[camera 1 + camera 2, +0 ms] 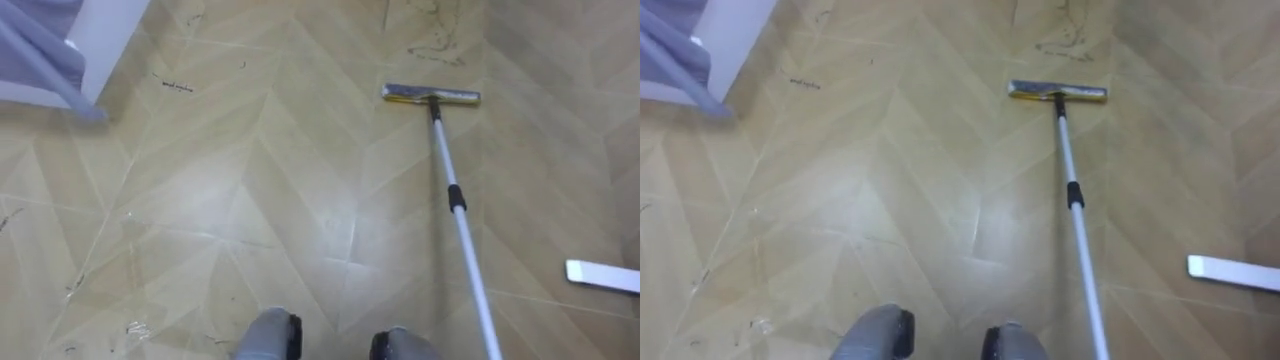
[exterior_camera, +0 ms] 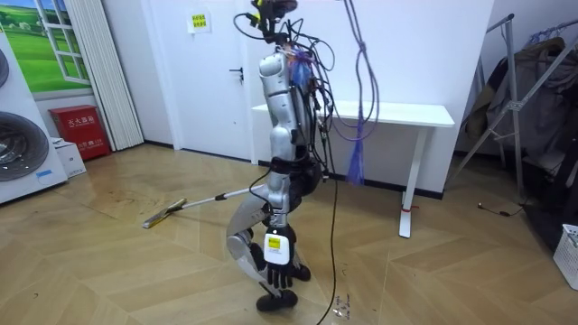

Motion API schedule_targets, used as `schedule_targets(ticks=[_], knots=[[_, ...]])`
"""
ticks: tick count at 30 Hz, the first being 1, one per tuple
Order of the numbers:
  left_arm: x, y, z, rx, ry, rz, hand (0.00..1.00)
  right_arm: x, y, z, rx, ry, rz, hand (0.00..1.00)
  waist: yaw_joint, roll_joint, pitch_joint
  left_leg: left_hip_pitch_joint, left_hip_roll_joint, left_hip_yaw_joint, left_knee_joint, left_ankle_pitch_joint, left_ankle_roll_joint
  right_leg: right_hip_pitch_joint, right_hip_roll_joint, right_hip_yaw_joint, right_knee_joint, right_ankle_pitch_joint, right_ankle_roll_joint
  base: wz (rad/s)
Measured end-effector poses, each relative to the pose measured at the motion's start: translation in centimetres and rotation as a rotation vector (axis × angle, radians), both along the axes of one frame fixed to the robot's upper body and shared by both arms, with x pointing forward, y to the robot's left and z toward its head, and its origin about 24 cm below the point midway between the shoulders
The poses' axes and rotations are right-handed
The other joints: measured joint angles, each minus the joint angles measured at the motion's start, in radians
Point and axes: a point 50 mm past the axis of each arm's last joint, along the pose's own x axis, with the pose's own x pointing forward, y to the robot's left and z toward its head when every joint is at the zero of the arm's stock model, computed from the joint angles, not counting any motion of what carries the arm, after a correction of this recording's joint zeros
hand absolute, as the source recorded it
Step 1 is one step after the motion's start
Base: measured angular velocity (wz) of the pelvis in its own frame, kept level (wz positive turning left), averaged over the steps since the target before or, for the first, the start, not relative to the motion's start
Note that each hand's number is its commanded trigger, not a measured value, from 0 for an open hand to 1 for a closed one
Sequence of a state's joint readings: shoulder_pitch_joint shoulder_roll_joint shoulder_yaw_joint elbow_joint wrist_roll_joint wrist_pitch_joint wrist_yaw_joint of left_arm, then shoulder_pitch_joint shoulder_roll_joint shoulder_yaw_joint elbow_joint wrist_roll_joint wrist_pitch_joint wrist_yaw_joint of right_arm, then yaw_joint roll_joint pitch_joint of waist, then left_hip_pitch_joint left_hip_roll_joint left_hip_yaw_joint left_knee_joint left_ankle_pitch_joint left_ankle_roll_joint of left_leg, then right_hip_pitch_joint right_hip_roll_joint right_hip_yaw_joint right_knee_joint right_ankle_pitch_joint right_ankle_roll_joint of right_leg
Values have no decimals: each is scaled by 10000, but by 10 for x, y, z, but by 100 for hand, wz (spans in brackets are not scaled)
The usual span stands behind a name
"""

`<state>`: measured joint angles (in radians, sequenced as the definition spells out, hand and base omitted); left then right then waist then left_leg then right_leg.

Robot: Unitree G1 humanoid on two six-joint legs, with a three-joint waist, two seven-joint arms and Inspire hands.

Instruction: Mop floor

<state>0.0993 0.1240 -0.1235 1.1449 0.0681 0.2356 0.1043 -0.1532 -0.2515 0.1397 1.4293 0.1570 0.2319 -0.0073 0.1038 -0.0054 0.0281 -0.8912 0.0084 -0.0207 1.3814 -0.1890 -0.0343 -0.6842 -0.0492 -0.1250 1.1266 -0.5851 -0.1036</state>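
Left hand (image 2: 277, 259) hangs loose; mop (image 1: 457, 200) rests on floor (image 1: 250, 180).

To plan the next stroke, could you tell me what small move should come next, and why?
Probably push the mop head slightly forward: dark scuff marks lie on the floor just beyond it, seemingly unwiped.

Robot before the white table (image 2: 424, 115), mop (image 2: 217, 196) stretched out.
It stood facing the room view's left; the mop's head lay on the wood floor (image 2: 108, 262), and the left hand (image 2: 278, 255) hung loose-fingered.
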Motion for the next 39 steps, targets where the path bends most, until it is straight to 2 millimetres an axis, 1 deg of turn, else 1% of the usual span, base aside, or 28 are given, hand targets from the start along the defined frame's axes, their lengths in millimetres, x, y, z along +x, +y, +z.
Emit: schedule_targets(ticks=[2, 4, 5, 6, 8, 9, 10, 11, 12, 14, 15, 18, 21, 23, 24, 25, 26, 27, 28, 29, 30, 31, 32, 34, 35, 37, 38, 39], knots=[[2, 2, 0, 16, -168, -22, 0, 27, 0, 6, 140, -672, 125, 100, 302, -113, -10, -69, -10, 180, -1297, -210, 72, -27, 25, 155, -59, -1, -1, -29], [2, 3, 1, -30, -366, -82, 0, 53, 5, 13, 548, -1491, 183, 100, 437, -135, -67, 373, -49, 271, -4261, -472, 103, -20, 55, 164, -328, -35, 75, -21], [4, 5, 1, -24, -406, -106, 0, 57, 7, 13, 685, -1657, 157, 100, 435, -160, -70, 400, -63, 339, -4423, -447, 354, -9, 15, 177, -357, -59, 122, 12], [6, 7, 2, -35, -464, -190, 0, 56, 10, 12, 928, -1824, -34, 100, 339, -183, -142, 452, -117, 463, -4623, -514, 465, 114, -129, 158, -520, -126, 263, 43], [10, 6, 2, -245, -564, -336, 0, 41, 7, 8, 1022, -1590, -411, 100, 170, -137, -202, 750, -215, 625, -5005, -627, 646, 605, -215, 155, -1081, -160, 490, 62], [11, 5, 2, -449, -539, -368, 0, 23, 4, 4, 1001, -1211, -746, 100, 108, -50, -284, 1087, -228, 827, -5318, -705, 780, 1106, -251, 174, -1581, -68, 682, 55], [12, 5, 2, -589, -556, -382, 0, 0, -2, 1, 954, -770, -1173, 100, 100, -27, -327, 1507, -255, 1154, -5576, -866, 1049, 1533, -307, 335, -2013, 280, 829, 47], [14, 5, 3, -599, -598, -369, 0, -9, -6, 0, 901, -557, -1334, 100, 105, -13, -311, 1672, -301, 1313, -5615, -968, 1218, 1631, -373, 459, -1998, 390, 833, 30], [15, 4, 3, -623, -653, -353, 0, -24, -16, 2, 605, -144, -1500, 100, 104, 90, -290, 1783, -506, 1391, -5506, -1267, 1441, 1432, -538, 731, -1288, 598, 1029, 17], [23, 2, 4, -621, -981, -413, 0, -44, -28, 5, 102, 487, -1521, 100, 71, 439, -265, 1841, -582, 1459, -5211, -1707, 1635, 622, -623, 959, 320, 1755, 1182, 2], [27, 3, 6, -512, -1212, -447, 0, -56, -30, 4, -100, 782, -1572, 100, 57, 651, -269, 1888, -576, 1436, -5101, -1993, 1709, 35, -555, 1032, 1161, 2631, 1220, -15], [36, 6, 9, -169, -1687, -536, 0, -63, -21, 0, 35, 947, -1610, 100, -307, 834, -155, 1969, -681, 1383, -5159, -2398, 1799, -1532, -514, 1088, 1221, 2571, 1218, -8], [38, 4, 9, -166, -1765, -522, 0, -74, -9, -5, 299, 1211, -1675, 100, -519, 802, -141, 2423, -696, 1339, -5368, -2902, 1687, -2384, -348, 991, -1007, 2570, 1161, -4], [36, 3, 9, -123, -1595, -464, 0, -81, -2, -7, 465, 1464, -1806, 100, -556, 719, -152, 2873, -688, 1245, -5548, -3219, 1522, -2312, -394, 632, -2850, 2918, 867, 4], [34, 2, 8, -73, -1420, -387, 0, -83, 0, -8, 520, 1618, -1914, 100, -557, 695, -125, 3284, -597, 1174, -5509, -3498, 1347, -2104, -353, 345, -3080, 3326, 687, 0], [31, 2, 7, 32, -1212, -301, 0, -82, 1, -8, 489, 1697, -1893, 100, -511, 685, -133, 3492, -396, 1212, -4981, -3673, 1129, -1800, -340, 184, -2852, 3210, 514, -6], [29, 4, 7, 76, -1132, -236, 0, -79, 0, -8, 444, 1659, -1824, 100, -448, 673, -120, 3419, -268, 1291, -4392, -3603, 1005, -1665, -254, 91, -2683, 3020, 408, -32], [28, 7, 8, 260, -1083, -181, 0, -67, -1, -7, 300, 1516, -1637, 100, -271, 541, -53, 3051, 87, 1314, -2880, -3059, 660, -1416, 12, 127, -2207, 2630, 145, -51], [26, 9, 8, 454, -1056, -8, 0, -49, -4, -4, 118, 1328, -1435, 100, -114, 348, -39, 2576, 293, 1247, -1274, -1976, 482, -1236, 180, 207, -1715, 2147, 65, -50], [26, 9, 8, 531, -1068, 54, 0, -38, -6, -2, 11, 1154, -1306, 100, -94, 273, -32, 2300, 360, 1185, -604, -1314, 413, -1163, 229, 219, -1503, 1941, 18, -32], [29, 9, 9, 570, -1257, 135, 0, -13, -11, 3, -183, 593, -1148, 100, -31, 49, 14, 1665, 342, 1037, 415, -600, 230, -1118, 287, 291, -1082, 1540, -66, -26], [34, 9, 10, 542, -1519, 114, 0, 16, -16, 11, -382, -104, -960, 100, 177, -11, 50, 944, 463, 1034, 1085, -654, 220, -1109, 471, 358, -767, 1239, -167, -38], [36, 9, 11, 565, -1633, 107, 0, 30, -16, 15, -421, -502, -843, 100, 335, -16, 53, 563, 538, 1025, 1224, -667, 231, -1095, 616, 418, -662, 1148, -214, -59], [40, 12, 13, 624, -1891, 67, 0, 77, -12, 29, -234, -2020, -559, 100, 710, -223, 176, -346, 516, 887, 178, -912, 340, -700, 918, 552, -730, 872, -245, -43], [40, 12, 13, 625, -1933, 56, 0, 84, -11, 32, -149, -2302, -574, 100, 789, -264, 194, -431, 479, 904, -401, -1031, 352, -542, 917, 570, -787, 789, -214, 0], [37, 14, 13, 603, -2015, 40, 0, 92, -9, 34, 202, -2768, -877, 100, 935, -324, 162, -301, 456, 925, -3728, -1160, 323, 174, 847, 544, -1249, 458, 4, 24], [36, 14, 13, 598, -2045, 33, 0, 92, -9, 34, 293, -2785, -978, 100, 922, -345, 150, -288, 454, 979, -4232, -1126, 563, 306, 789, 543, -1361, 364, 96, 48], [36, 14, 13, 520, -2038, -19, 0, 82, -11, 31, 392, -2661, -1279, 100, 763, -352, 83, -98, 243, 1073, -4523, -1035, 979, 553, 541, 411, -1568, 206, 323, 69]])
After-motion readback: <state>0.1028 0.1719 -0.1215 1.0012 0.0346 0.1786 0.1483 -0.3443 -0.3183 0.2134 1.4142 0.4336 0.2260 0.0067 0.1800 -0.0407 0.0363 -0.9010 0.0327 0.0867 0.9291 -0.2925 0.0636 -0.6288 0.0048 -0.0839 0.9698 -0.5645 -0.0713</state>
